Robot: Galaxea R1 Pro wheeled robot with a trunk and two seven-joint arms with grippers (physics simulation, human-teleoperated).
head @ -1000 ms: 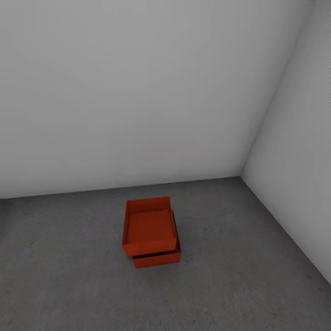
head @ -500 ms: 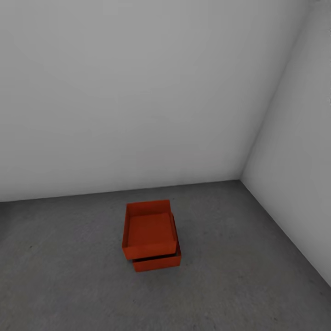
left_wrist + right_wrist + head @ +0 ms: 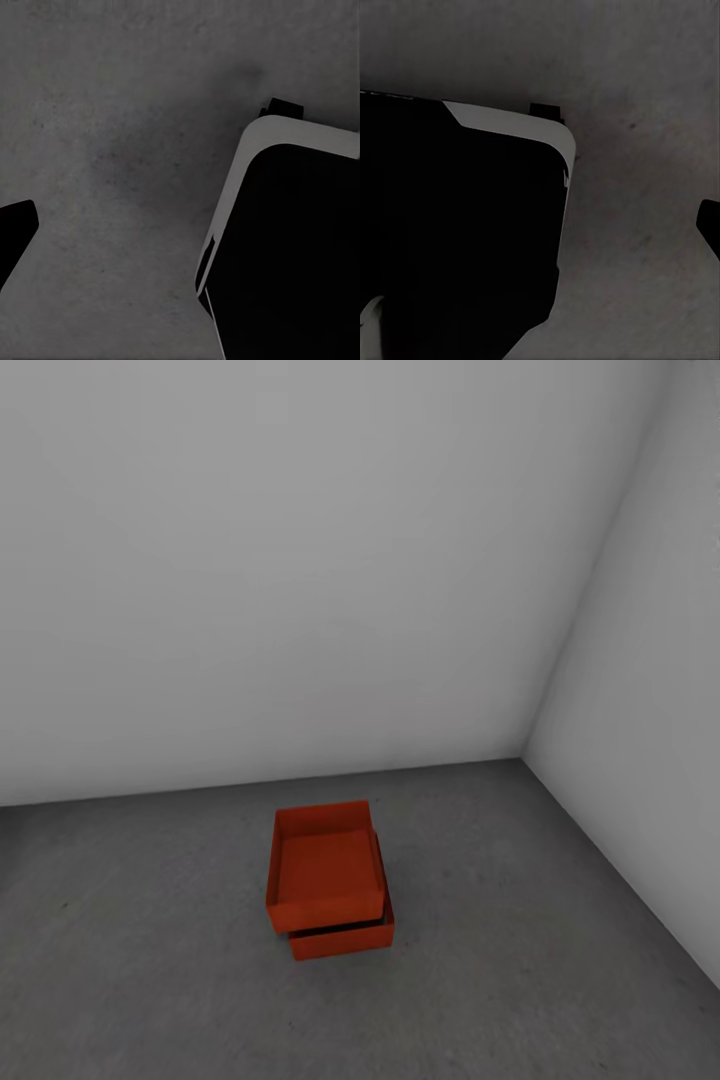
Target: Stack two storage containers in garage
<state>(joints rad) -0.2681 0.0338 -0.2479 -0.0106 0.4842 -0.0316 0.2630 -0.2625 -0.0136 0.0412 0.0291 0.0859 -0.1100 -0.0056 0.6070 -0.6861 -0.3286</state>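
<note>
Nearly done: both bins stacked in the garage

Underfoot, the floor point(image 3: 150, 980) is dark speckled concrete. A little farther out, the lower container point(image 3: 345, 940) rests on it, with the upper container point(image 3: 325, 870) sitting on top, slightly skewed and overhanging. Beyond them stand plain grey walls point(image 3: 300, 560). Both tools look wide open. By my reckoning the stacking looks finished, with nothing obvious left.

Lower container point(image 3: 342, 939) mostly hidden under upper container point(image 3: 325, 866); only its 6 and 3 o'clock walls show. Gripper fingers cropped in both wrist views.
</note>
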